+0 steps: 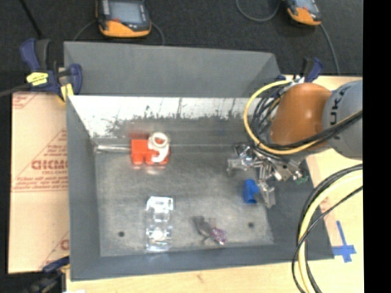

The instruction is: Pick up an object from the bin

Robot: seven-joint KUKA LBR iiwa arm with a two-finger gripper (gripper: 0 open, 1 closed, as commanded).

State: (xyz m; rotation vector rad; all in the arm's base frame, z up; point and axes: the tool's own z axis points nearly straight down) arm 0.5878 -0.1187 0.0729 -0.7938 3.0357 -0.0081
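grey bin: small blue block just beside pincer.

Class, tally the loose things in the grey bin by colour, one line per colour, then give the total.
Orange block: 1
White round piece: 1
Clear plastic piece: 1
Blue piece: 1
Dark purple piece: 1
Total: 5

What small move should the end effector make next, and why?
Probably lower a little onto the small blue block: the end effector hangs with that block close beside it, far nearer than the orange block or the clear plastic piece.
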